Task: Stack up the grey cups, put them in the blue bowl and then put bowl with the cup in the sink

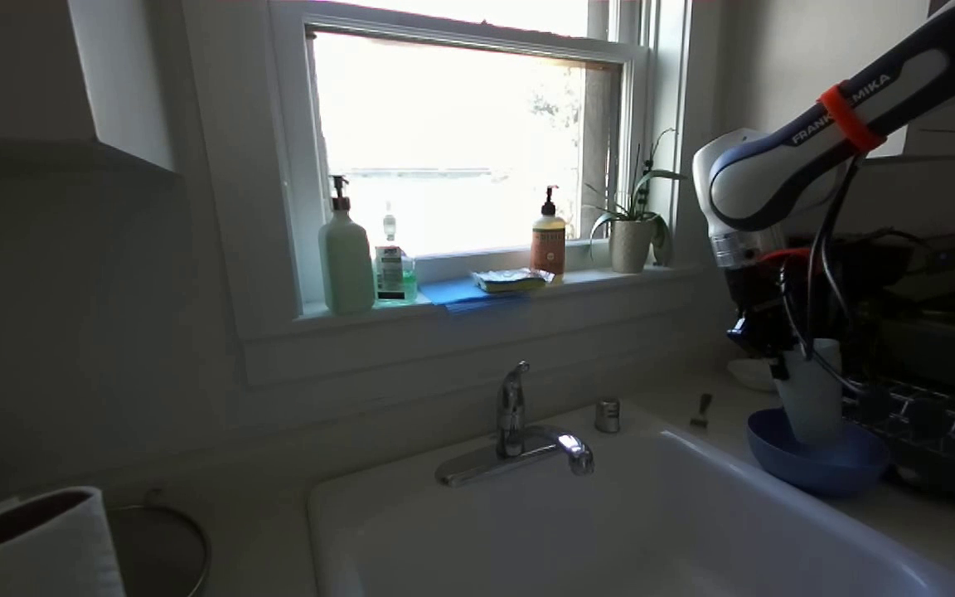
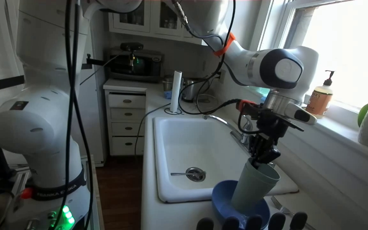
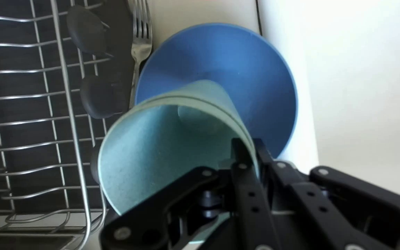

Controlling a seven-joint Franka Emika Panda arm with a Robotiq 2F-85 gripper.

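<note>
You are pinching the rim of a tall, tapered, pale grey-green cup in your black two-finger gripper; in the wrist view one finger is reaching inside the mouth while its partner is pressing on the outer wall. The cup is leaning at an angle, its closed end pointing down inside the round, smooth blue bowl. Whether that end is touching the bowl, you cannot tell, nor whether you are holding a single cup or a nested stack.

The bowl is sitting in from the front edge of the white kitchen bench, between the white rectangular sink and the silver wire dish rack. It is crowding the sink's rim, possibly overlapping it. A silver metal fork is lying just beside the bowl, toward the bench's back edge.

In an exterior view, a slim silver utensil is lying across the round metal drain. The curved chrome faucet is standing on the sink's back-edge side. Toward the bench's far end, a slim white upright roll is standing. Above the back edge, an orange-labelled pump bottle and a green plant in a pale pot are lining the windowsill.
</note>
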